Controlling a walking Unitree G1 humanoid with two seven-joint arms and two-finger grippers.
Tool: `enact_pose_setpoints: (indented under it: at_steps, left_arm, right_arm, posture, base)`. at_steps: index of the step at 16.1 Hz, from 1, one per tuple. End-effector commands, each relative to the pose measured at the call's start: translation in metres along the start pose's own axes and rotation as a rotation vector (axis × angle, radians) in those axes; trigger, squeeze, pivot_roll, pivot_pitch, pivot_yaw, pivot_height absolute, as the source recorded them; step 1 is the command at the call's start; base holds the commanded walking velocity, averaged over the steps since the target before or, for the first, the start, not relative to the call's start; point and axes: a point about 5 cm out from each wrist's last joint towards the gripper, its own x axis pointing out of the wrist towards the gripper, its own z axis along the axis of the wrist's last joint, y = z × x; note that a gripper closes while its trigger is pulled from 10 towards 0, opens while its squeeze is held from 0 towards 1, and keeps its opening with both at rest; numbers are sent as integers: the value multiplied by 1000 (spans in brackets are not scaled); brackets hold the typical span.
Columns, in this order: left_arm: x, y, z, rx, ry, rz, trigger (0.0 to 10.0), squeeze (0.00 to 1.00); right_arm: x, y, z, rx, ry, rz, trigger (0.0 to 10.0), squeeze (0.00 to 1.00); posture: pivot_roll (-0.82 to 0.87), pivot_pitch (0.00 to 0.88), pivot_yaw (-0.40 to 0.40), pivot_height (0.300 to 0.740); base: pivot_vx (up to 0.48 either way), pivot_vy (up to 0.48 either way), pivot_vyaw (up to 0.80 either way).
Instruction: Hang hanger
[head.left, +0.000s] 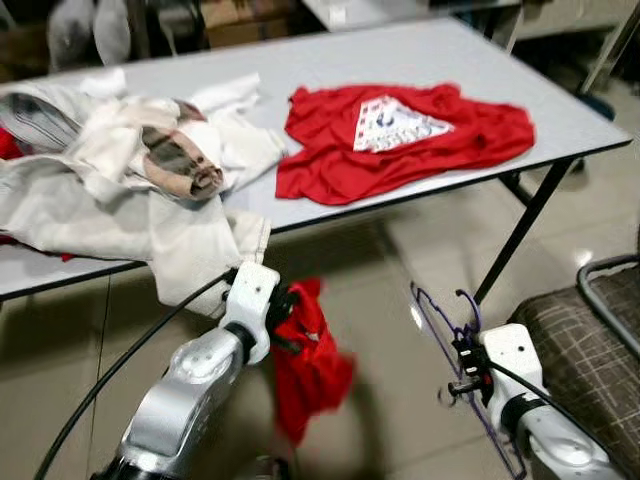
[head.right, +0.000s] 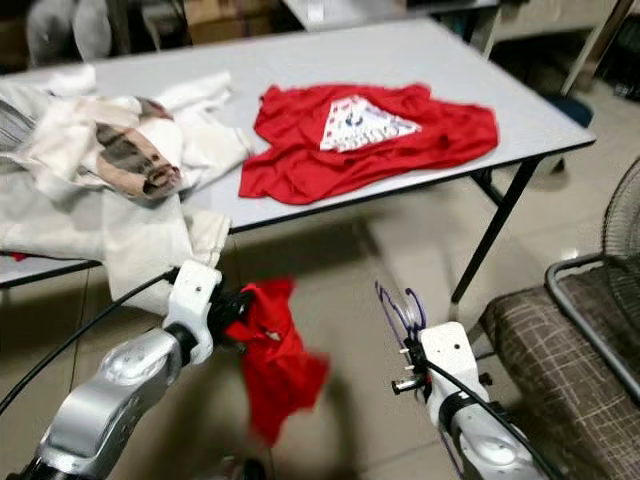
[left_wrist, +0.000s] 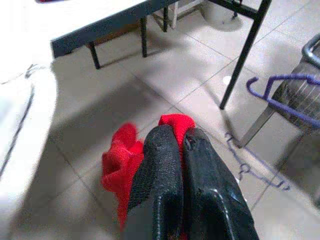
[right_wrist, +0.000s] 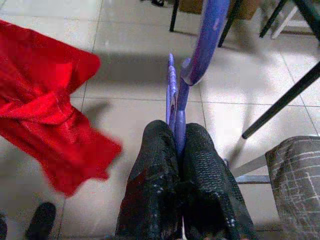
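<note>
My left gripper (head.left: 285, 318) is shut on a red garment (head.left: 310, 365) that hangs down from its fingers (left_wrist: 165, 170) over the tiled floor, in front of the table's edge. To its right, my right gripper (head.left: 462, 362) is shut on a purple hanger (head.left: 445, 320), held upright with its hook pointing up. In the right wrist view the purple hanger (right_wrist: 200, 45) rises from between the black fingers (right_wrist: 155, 165), and the red garment (right_wrist: 45, 120) dangles beside it. The two grippers are apart, roughly level with each other.
A grey folding table (head.left: 560, 125) stands ahead with a red shirt (head.left: 400, 135) spread on it and a heap of pale clothes (head.left: 130, 170) at the left. A checked chair (head.left: 580, 330) with a metal frame is close on the right. Table legs (head.left: 525, 230) stand ahead.
</note>
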Motion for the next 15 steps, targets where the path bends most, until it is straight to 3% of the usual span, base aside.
enact_pose_setpoints:
  at_steps: [1,8,10,15]
  left_arm:
    - [-9,2,2,8,-39,20,10000,0]
    - [-4,9,0,-10,-66,55,10000,0]
    - [0,5,-2,12,-49,21,10000,0]
    - [1,8,-8,24,-50,24,10000,0]
  right_arm:
    - [2,-1,2,35,-34,25,10000,0]
    - [11,2,6,60,-86,107,10000,0]
    - [9,7,1,13,-65,192,10000,0]
    - [8,6,-4,43,-61,145,10000,0]
  posture:
    - [14,0,42,740]
    - [24,0,24,740]
    - [14,0,39,740]
    - [5,0,53,740]
  base:
    - [0,0,0]
    - [0,0,0]
    - [0,0,0]
    - [0,0,0]
